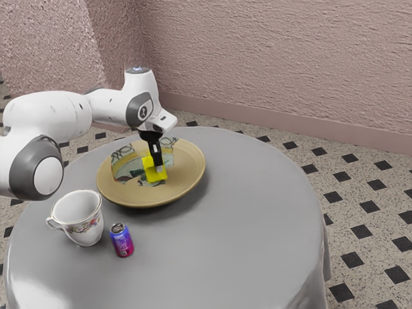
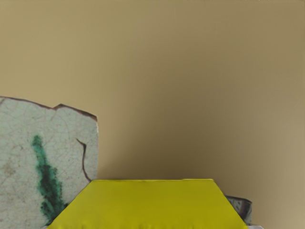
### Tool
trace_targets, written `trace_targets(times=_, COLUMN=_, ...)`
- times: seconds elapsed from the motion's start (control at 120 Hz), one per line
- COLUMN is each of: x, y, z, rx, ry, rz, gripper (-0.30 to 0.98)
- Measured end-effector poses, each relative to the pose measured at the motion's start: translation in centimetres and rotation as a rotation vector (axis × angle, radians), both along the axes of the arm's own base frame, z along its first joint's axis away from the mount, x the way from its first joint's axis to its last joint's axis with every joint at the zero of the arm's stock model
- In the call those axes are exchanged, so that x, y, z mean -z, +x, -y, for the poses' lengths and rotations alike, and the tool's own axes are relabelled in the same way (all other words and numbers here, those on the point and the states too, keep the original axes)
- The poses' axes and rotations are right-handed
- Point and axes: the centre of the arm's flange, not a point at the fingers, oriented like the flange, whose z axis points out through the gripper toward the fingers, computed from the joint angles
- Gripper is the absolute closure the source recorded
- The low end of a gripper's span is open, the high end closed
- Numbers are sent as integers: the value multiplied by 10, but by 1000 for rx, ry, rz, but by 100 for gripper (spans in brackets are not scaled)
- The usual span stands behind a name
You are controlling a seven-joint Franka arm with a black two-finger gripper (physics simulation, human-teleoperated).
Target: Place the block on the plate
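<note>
Now the gripper (image 1: 158,169) clasps the yellow block (image 1: 149,171) over the plate (image 1: 187,172); a cup (image 1: 82,224) and can (image 1: 121,241) stand near it.

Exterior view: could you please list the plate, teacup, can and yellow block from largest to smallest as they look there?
1. Plate
2. Teacup
3. Can and yellow block: too close to rank, as the block is partly covered and the can looks nearer the camera.

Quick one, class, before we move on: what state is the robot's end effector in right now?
End effector: closed, holding the yellow block between its fingers.
</note>
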Motion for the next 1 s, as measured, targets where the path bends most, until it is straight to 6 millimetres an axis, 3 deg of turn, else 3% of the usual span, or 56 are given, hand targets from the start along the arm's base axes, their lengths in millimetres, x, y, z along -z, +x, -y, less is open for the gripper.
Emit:
trace_targets(times=0.142, x=1, y=-2, z=0, rx=0, ry=-4, rz=-5, gripper=11)
trace_targets(times=0.233, x=-18, y=-9, z=1, rx=-2, ry=-2, rz=4, gripper=7)
trace_targets(times=0.467, x=-100, y=-39, z=4, rx=-43, ry=7, rz=57, gripper=2)
trace_targets(times=0.658, x=-173, y=-77, z=11, rx=-205, ry=-5, rz=-3, gripper=1)
trace_targets(times=0.85, x=-240, y=-132, z=32, rx=-374, ry=-6, rz=-54, gripper=0)
trace_targets(times=1.0, x=-312, y=-176, z=66, rx=-470, ry=-9, rz=-24, gripper=0)
